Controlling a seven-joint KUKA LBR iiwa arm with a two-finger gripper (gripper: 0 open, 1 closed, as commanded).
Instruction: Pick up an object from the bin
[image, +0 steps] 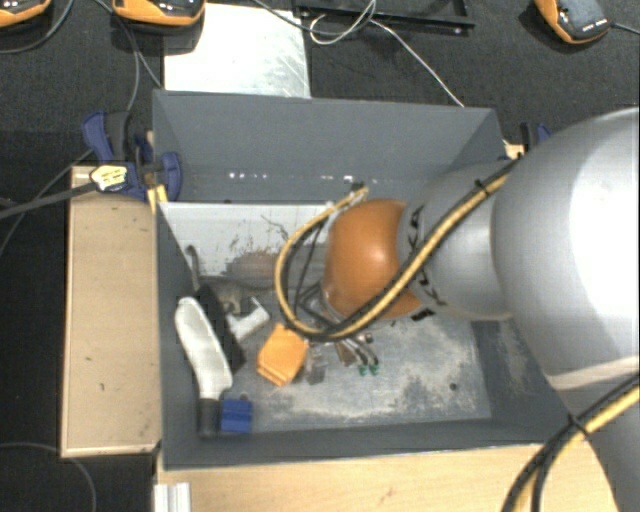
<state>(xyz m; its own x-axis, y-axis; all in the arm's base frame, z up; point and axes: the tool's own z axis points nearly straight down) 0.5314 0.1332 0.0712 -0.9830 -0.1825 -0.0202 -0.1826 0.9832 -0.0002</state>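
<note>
— Where is the end effector (345, 352) right now?

— Low over the floor of the bin (320, 150), about the middle. The arm's orange cover (365, 258) and a loop of cables (281, 265) sit above it and hide most of it.

— Open or closed? Holding anything?

— I cannot tell either. What shows below the cover is dark and small, so how it stands is hidden from me.

— Which thing is it nearest?

— An orange block (282, 356), lying tilted on the bin floor just beside it, on the left. They look close enough to touch, though I would not swear to it.

— And the rest?

— Two small green bits (368, 368) lie just to its right. Further left, along the bin's left wall, there is a little heap: a white roll (203, 348) lying lengthwise, a black bar (222, 325) against it, and a white scrap (250, 322) between the bar and the orange block. A blue block (236, 414) sits in the near left corner, below the roll. A grey lump (252, 268) rests nearer the back wall, well apart from the orange block.
</note>
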